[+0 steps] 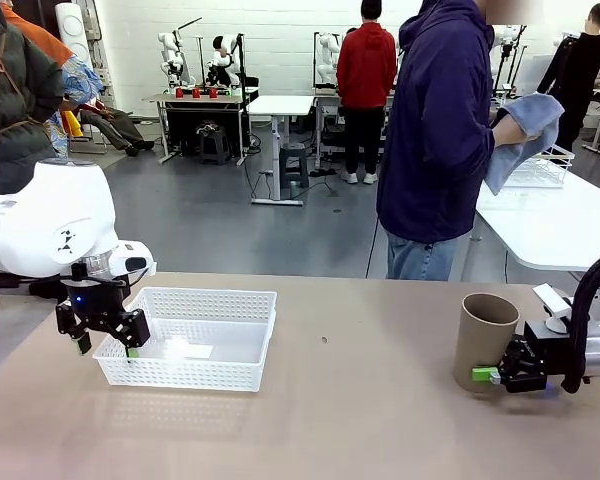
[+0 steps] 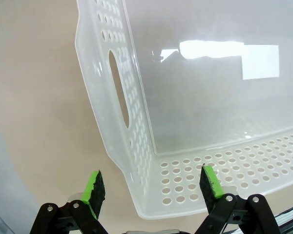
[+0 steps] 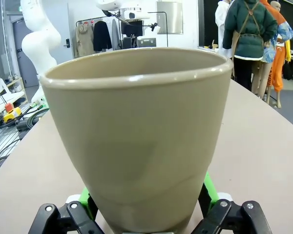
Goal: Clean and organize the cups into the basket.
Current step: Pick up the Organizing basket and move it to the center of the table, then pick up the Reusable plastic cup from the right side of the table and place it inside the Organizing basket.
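The cup [image 1: 485, 335] is seen upright on the counter [image 1: 360, 420], at the robot's right side, well apart from the basket [image 1: 210, 293], which is placed at the left side. The right claw [image 1: 488, 374] is held open around the foot of the cup, with the green pads [image 3: 208, 187] just beside its wall; whether they touch it cannot be told. The left claw [image 1: 108, 347] is also open, with nothing in it, above the near corner of the basket. A cloth [image 1: 525, 130] is held by the person [image 1: 435, 150] at the far side. The cup would be taken very low, so it may be tipped or lost from the pads when lifted, because its wall is smooth and tapered. The light basket may be pushed away, or the left claw may be struck, when the cup is brought over
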Controlling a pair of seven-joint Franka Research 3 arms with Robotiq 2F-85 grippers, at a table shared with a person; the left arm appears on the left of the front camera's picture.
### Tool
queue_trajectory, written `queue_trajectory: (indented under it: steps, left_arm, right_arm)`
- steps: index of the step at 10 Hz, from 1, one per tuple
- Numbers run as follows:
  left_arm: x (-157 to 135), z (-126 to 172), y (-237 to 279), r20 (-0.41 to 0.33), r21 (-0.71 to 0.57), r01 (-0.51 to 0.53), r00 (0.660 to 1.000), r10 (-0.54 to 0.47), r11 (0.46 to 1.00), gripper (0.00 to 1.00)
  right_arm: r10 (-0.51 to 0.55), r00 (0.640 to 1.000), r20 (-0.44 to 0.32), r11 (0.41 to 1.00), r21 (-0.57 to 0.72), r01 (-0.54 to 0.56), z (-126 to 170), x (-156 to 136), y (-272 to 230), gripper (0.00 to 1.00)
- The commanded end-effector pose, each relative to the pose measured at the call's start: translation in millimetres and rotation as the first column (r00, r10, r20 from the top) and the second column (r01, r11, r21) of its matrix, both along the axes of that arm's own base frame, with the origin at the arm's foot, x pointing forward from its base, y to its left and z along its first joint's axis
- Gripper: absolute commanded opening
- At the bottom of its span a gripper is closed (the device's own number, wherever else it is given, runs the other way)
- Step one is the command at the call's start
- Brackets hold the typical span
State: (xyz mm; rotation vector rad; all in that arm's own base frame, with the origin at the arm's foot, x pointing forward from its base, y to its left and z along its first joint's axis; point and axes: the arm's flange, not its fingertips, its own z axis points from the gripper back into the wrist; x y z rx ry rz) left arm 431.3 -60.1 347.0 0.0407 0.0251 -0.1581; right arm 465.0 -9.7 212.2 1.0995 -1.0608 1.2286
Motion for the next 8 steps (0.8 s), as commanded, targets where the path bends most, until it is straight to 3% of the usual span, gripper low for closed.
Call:
queue_trajectory:
  steps: [1,2,3,4,5,6,7,8]
  left_arm:
    - [1.3,-14.6,2.5,0.004,-0.012,-0.073,0.997,0.073,0.997,1.00]
    - [2.3,-16.9,3.4,0.014,-0.022,-0.096,0.995,0.096,0.995,0.91]
    - [2.7,-17.7,3.5,0.029,-0.026,-0.103,0.994,0.104,0.994,0.41]
    - [2.8,-17.8,3.9,0.032,-0.026,-0.108,0.994,0.109,0.994,0.32]
    - [2.7,-17.8,4.5,0.031,-0.027,-0.108,0.994,0.109,0.994,0.00]
    - [3.4,-17.4,4.7,0.028,-0.028,-0.107,0.994,0.107,0.994,0.00]
    - [3.2,-17.3,4.9,0.026,-0.029,-0.105,0.994,0.106,0.994,0.00]
    - [3.4,-16.8,4.6,0.023,-0.033,-0.104,0.994,0.105,0.994,0.06]
  right_arm:
    - [-0.004,0.998,0.055,1.000,0.020,0.003,-2.9,0.2,3.5,1.00]
    - [-0.004,0.998,0.056,1.000,0.019,0.003,-3.0,0.0,3.3,1.00]
    - [-0.001,0.998,0.059,1.000,0.018,0.000,-3.2,-0.2,2.7,1.00]
    - [0.008,0.997,0.071,1.000,0.018,-0.009,-2.9,-1.0,2.1,0.67]
    - [0.014,0.997,0.075,1.000,0.017,-0.015,-2.9,-1.4,2.0,0.41]
    - [0.017,0.997,0.076,1.000,0.016,-0.018,-3.0,-1.2,2.4,0.09]
    - [0.018,0.997,0.076,1.000,0.014,-0.019,-3.1,-1.5,2.1,0.00]
    - [0.020,0.997,0.074,1.000,0.012,-0.021,-2.8,-1.9,1.8,0.00]
